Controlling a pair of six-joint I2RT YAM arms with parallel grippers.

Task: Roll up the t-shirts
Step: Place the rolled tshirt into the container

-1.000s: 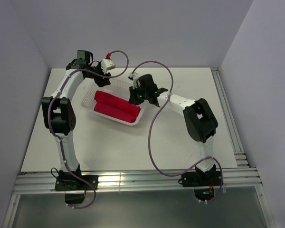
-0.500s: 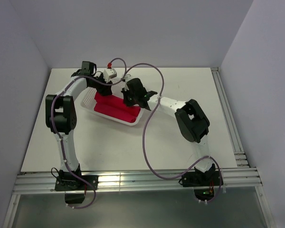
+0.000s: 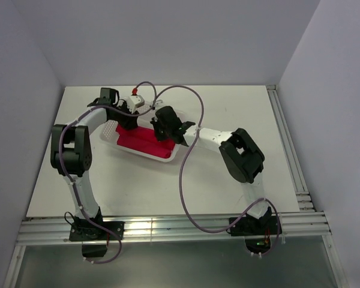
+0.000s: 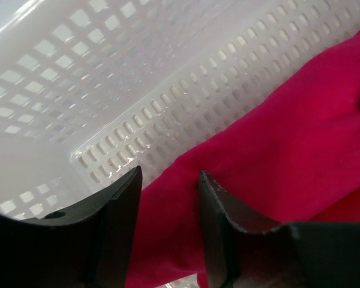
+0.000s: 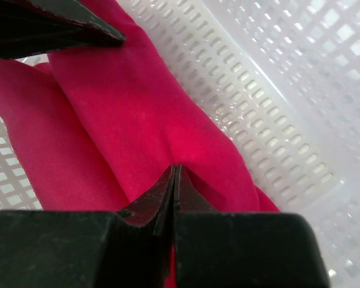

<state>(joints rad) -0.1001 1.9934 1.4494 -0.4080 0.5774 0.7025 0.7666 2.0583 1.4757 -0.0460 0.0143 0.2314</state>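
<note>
Crimson cloth, all bundled up. Both t-shirts (image 3: pixel 145 139) look rolled into long sausages, lying side by side inside the white lattice basket (image 3: pixel 111 128), which sits toward the far left of the worktop (image 3: pixel 240 108). So my read is the rolling itself is mostly done and this is the tidy-up end of the job.

Both arms are down in the basket. The left pincer (image 4: pixel 168 180) is at one end with its jaws apart. Red fabric shows in the gap, but it doesn't look clamped on anything, more like hovering right over the roll next to the basket wall. The right pincer (image 5: pixel 175 171) is at the other end with its fingers pressed fully together and the tip right down on the roll nearer the basket wall. Can't tell if a bit of fabric is caught in there or if it's just poking at it.

What's left, I'd guess: maybe snug the rolls up a bit — the one under the right tip looks slightly loose and creased — then back both arms out.
</note>
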